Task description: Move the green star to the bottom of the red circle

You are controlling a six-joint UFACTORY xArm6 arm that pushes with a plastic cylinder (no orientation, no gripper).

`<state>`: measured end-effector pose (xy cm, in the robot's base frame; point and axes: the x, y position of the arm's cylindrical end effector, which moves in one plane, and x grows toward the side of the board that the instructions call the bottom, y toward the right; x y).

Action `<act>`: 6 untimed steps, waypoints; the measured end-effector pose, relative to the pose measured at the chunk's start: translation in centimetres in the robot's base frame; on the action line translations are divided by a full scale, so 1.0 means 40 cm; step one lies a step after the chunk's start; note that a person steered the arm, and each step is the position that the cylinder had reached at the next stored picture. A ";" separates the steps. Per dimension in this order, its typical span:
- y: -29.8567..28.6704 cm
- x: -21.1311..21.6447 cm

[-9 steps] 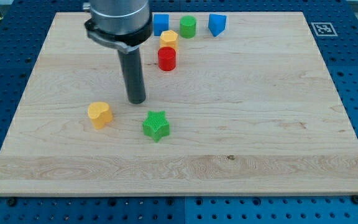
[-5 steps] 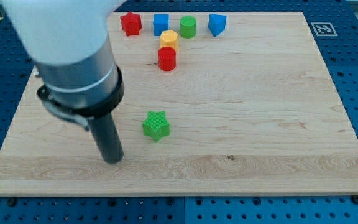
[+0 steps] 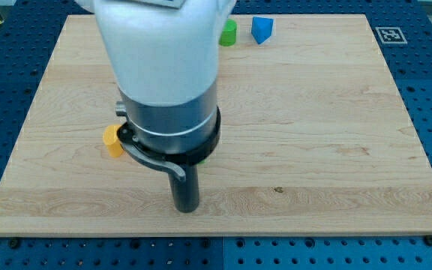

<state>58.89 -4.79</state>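
Observation:
My tip [image 3: 185,209] rests on the board near the view's bottom, a little left of centre. The arm's white and grey body fills the middle of the view and hides the green star and the red circle. The star was last seen just above where the tip now stands. I cannot tell whether the tip touches it.
A yellow block [image 3: 112,140] peeks out at the arm's left side. A green cylinder [image 3: 229,32] and a blue block [image 3: 262,28] sit at the view's top. The other top blocks are hidden behind the arm.
The tip moved from the left of the green star down and to the right, ending below the star's place. The arm now covers the star, the red circle and several top blocks.

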 end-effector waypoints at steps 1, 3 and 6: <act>-0.045 -0.026; -0.051 -0.100; -0.051 -0.166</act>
<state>52.24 -6.84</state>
